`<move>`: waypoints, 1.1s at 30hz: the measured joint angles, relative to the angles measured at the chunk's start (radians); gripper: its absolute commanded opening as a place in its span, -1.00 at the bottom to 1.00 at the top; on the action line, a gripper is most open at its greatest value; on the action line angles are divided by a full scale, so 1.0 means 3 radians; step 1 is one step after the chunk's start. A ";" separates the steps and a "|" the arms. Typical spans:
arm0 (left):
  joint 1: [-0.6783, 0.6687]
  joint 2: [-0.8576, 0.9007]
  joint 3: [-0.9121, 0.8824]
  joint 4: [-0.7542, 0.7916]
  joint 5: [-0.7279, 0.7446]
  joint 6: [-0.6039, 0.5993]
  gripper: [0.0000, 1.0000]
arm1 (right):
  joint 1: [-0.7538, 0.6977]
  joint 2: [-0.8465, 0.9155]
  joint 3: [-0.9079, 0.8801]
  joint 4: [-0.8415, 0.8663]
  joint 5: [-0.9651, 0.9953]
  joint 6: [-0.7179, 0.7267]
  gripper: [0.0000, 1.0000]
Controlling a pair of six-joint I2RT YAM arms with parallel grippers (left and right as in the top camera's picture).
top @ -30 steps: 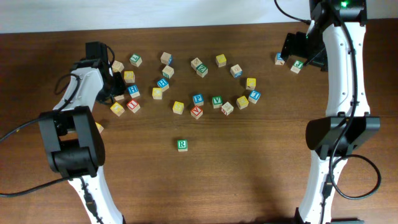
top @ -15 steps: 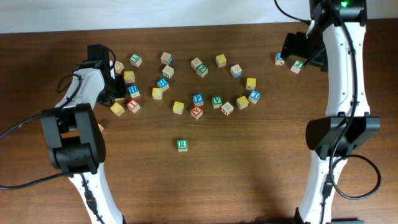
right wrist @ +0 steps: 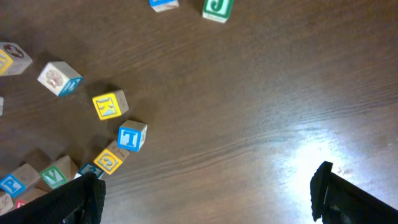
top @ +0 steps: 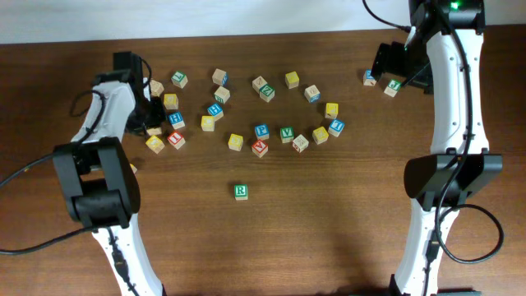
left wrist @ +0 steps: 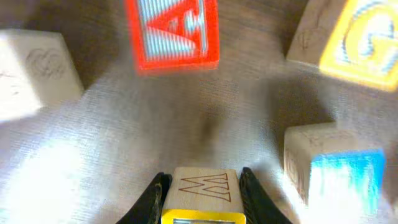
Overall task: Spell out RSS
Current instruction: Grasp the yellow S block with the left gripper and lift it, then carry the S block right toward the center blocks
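Observation:
The green R cube (top: 240, 191) sits alone on the table in front of the scattered cubes. My left gripper (top: 150, 115) is low among the left cluster. In the left wrist view it (left wrist: 201, 186) is shut on a yellow-faced cube (left wrist: 201, 196) with a W engraved on its wooden side. The yellow face's letter is cut off. Other yellow cubes (top: 236, 141) lie in the scatter, and their letters are too small to read. My right gripper (right wrist: 205, 199) is open and empty, high above the far right of the table (top: 394, 70).
Near the left gripper lie a red A cube (left wrist: 172, 31), a yellow G cube (left wrist: 367, 43), a blue-faced cube (left wrist: 345, 174) and a plain wood cube (left wrist: 34, 68). The right wrist view shows a yellow K cube (right wrist: 109, 104), a blue T cube (right wrist: 132, 137) and a green V cube (right wrist: 55, 175).
My left arm has shifted slightly toward the far edge within the left cluster. The right arm and the R cube have not moved.

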 measured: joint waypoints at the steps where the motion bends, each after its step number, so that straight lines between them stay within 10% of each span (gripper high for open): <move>1: 0.0000 0.0003 0.0172 -0.0192 0.0005 0.0000 -0.60 | 0.0000 0.0000 0.0000 0.0004 0.0000 0.0001 0.96; 18: -0.0613 -0.1424 0.0779 -0.2276 0.1558 0.0000 -0.65 | 0.0000 0.0000 0.0000 -0.0003 0.0000 -0.0001 0.97; 27: -0.2255 -0.1431 -0.1071 -0.0434 0.0815 -0.1205 -0.69 | 0.0000 0.0000 0.0000 0.0014 0.0000 0.0001 0.97; 33: -0.2533 -0.1428 -0.1980 0.0725 0.0056 -0.1790 -0.66 | 0.0000 0.0000 0.0000 0.0001 0.0001 0.0001 0.97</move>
